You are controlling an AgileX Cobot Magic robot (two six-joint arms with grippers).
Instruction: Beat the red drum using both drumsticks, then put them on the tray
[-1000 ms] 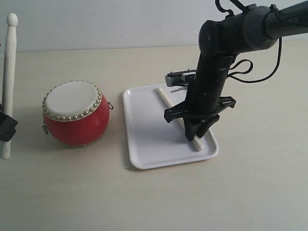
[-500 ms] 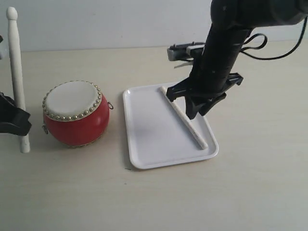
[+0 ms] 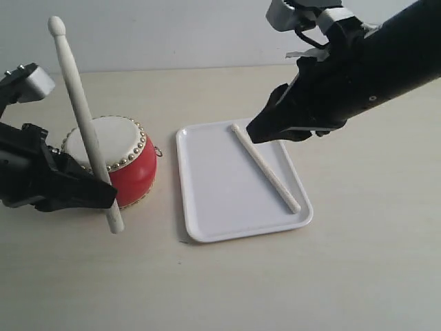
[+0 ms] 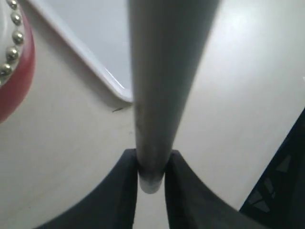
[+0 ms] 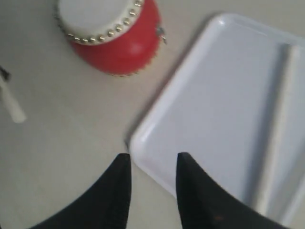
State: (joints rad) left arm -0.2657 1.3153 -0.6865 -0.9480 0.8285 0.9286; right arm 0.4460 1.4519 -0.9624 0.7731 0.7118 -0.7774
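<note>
Your left tool (image 4: pixel 150 167): clamps slim cream wooden drumstick (image 3: pixel 83 117). Right tool (image 5: pixel 152 164): apart, empty. Stowing step; next, flat white plastic tray (image 3: pixel 207 238) under right tool.

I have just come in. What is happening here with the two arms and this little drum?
The left gripper is shut on one drumstick, held steeply tilted close by the red drum. The other drumstick lies diagonally on the white tray. The right gripper is open and empty, raised near the tray. So one stick is put away and one is not yet.
</note>
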